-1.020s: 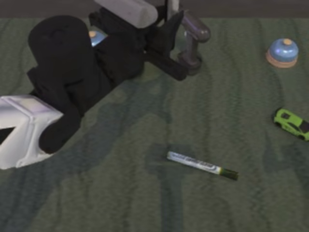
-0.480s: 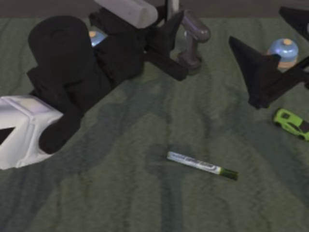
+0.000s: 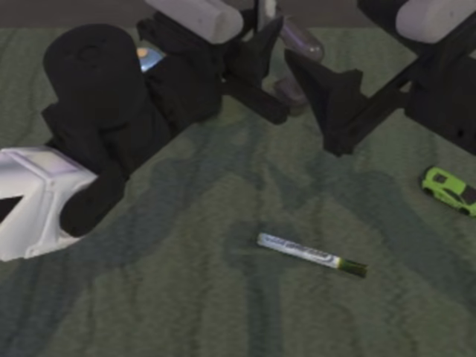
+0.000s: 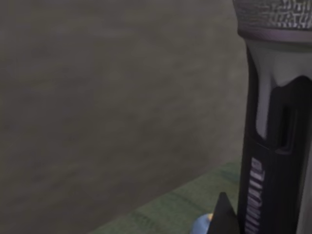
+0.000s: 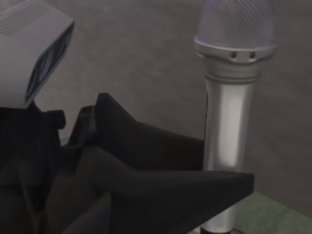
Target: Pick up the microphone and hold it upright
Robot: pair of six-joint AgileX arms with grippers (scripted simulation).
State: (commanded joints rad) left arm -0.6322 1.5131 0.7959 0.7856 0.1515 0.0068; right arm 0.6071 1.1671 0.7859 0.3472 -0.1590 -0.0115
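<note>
The microphone [image 5: 229, 146] has a silver-grey body and a fine mesh head. The marker [image 3: 311, 255] is white with a green end, the toy car [image 3: 449, 190] bright green, the table cloth [image 3: 186, 297] mottled dark green.

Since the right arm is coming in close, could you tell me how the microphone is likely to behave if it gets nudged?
The microphone stands upright in the left gripper, so it should resist a light nudge. Its smooth, shiny silver body looks slippery and might twist or slide between the fingers. The right gripper, open beside it, leaves little margin.
</note>
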